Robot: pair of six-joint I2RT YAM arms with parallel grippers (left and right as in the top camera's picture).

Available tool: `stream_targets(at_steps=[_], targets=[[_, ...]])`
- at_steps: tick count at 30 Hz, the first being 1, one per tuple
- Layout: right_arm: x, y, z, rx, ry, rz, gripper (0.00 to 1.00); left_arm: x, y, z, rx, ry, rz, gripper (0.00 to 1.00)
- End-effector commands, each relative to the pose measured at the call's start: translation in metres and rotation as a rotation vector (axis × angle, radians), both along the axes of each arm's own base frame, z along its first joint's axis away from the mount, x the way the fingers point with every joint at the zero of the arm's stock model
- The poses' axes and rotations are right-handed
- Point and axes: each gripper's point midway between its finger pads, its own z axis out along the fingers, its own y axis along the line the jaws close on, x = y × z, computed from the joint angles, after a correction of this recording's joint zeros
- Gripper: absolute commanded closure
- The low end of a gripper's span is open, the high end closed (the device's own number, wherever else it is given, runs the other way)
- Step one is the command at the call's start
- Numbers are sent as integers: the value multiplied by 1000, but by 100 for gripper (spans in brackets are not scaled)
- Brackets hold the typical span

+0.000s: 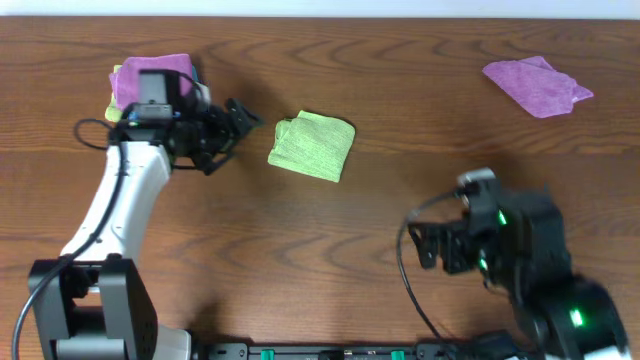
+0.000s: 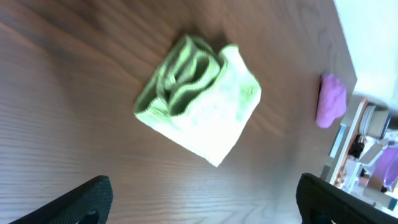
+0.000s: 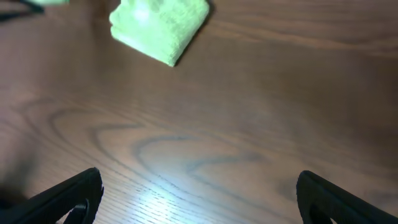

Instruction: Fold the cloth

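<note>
– Two arms at the brown table [image 1: 330, 290]; where does the cloth [image 1: 312, 146] lie?
– Left of the middle, toward the far edge; it is lime-green, folded into a small thick square, flat on the wood; nothing touches it. In the left wrist view its layered edges curl open along one side.
– And the left gripper [image 1: 236, 132]?
– Just beside the cloth, on its left, pointing at it but not touching it; its fingers [image 2: 84, 202] stand wide apart at the bottom corners of the left wrist view, with nothing between them.
– The right gripper [image 1: 424, 245]?
– Near the front edge on the right, well apart from the cloth, facing left; its fingers [image 3: 68, 199] are spread wide too, with bare wood between them; the cloth sits at the top of its view.
– Anything else?
– A purple cloth [image 1: 537, 84], crumpled, at the far right; a second purple cloth [image 1: 150, 78] at the far left, partly hidden behind the left arm [image 1: 130, 190].
</note>
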Motion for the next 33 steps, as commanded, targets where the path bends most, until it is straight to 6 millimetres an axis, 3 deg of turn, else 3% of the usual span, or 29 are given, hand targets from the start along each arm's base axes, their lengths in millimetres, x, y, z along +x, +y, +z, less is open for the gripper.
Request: stream_targets(at_steps=[1, 13, 20, 33], targets=[[-7, -16, 2, 44, -28, -138, 1, -14, -14, -17, -20, 49, 7, 5], [-12, -24, 6, 56, -53, -191, 1, -36, -44, -80, -100, 97, 147, 5], [-12, -24, 6, 55, -52, -191, 1, -21, -58, -89, -80, 35, 217, 5], [-12, -24, 6, 55, -52, -191, 1, -3, -63, -126, -100, 72, 337, 5]])
